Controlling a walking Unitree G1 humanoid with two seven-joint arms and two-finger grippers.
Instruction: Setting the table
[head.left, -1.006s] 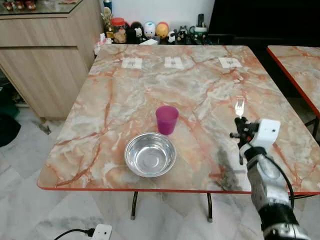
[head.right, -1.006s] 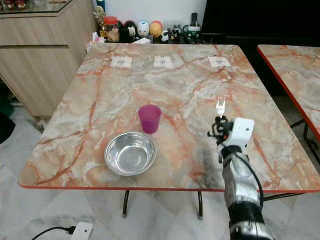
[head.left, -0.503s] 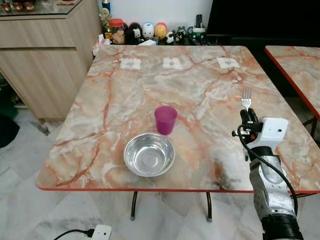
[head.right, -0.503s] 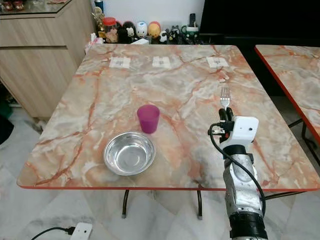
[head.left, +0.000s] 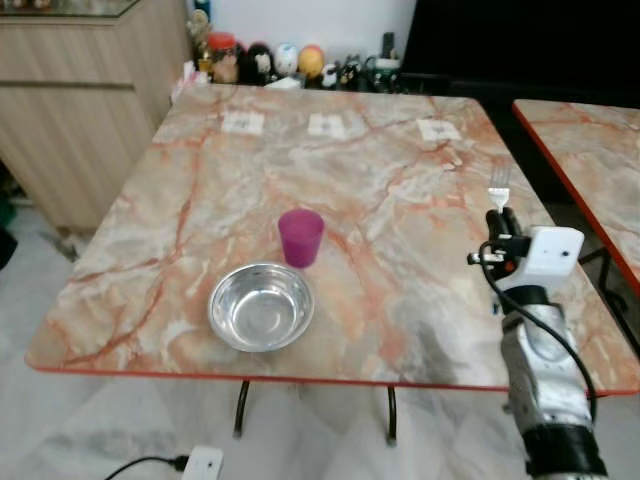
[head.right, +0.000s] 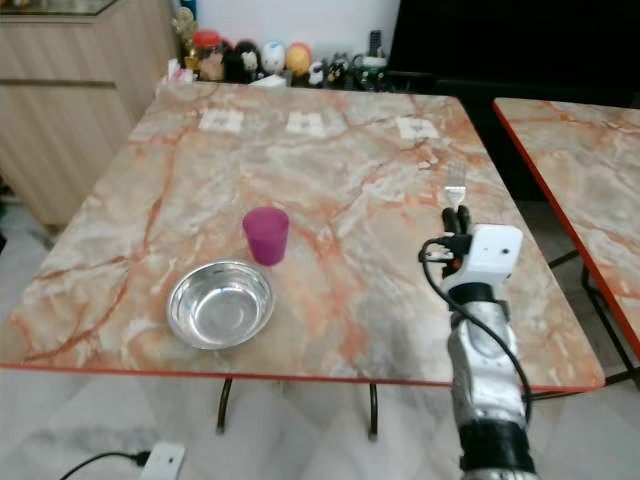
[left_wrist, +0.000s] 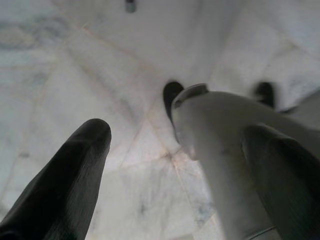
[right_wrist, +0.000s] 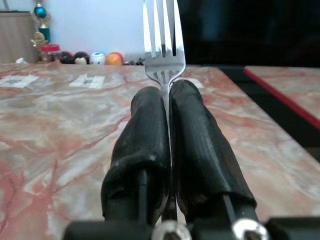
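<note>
**Fork held level at the right edge of the marble bench**

The right pincer (head.left: 503, 222) stands at the right of the frame above the bench (head.left: 200, 190), its two black fingers (right_wrist: 150, 130) pressed together on the handle of a fork (head.left: 498, 184), so that the tines point forward past the fingertips. Compared with a second ago, the fork shows higher and further right in the frame, and the white wrist block sits nearer the bench's right edge. The whole picture has slid as well: the bowl and cup now lie further left in the frame than before, which is the camera moving and not the dishes.

A steel bowl (head.left: 261, 306) rests at lower centre of the frame, near the bench's front edge. A purple cup (head.left: 301, 236) stands upright just behind it, apart from the rim. Three white paper squares (head.left: 327, 125) lie in a row near the far edge; marks are printed on them, but they are too small to read. A line of small figurines and jars (head.left: 270, 62) sits along the wall at the top of the frame, with no label legible. A wooden cabinet (head.left: 80, 110) fills the upper left, and a second bench (head.left: 590, 160) with a red edge shows at upper right.

The left pincer (left_wrist: 180, 165) hangs over the pale tiled floor (left_wrist: 75, 75), its fingers spread apart and holding nothing. A white plug (head.left: 203, 463) with a black cord lies on the floor at the bottom of the frame.
</note>
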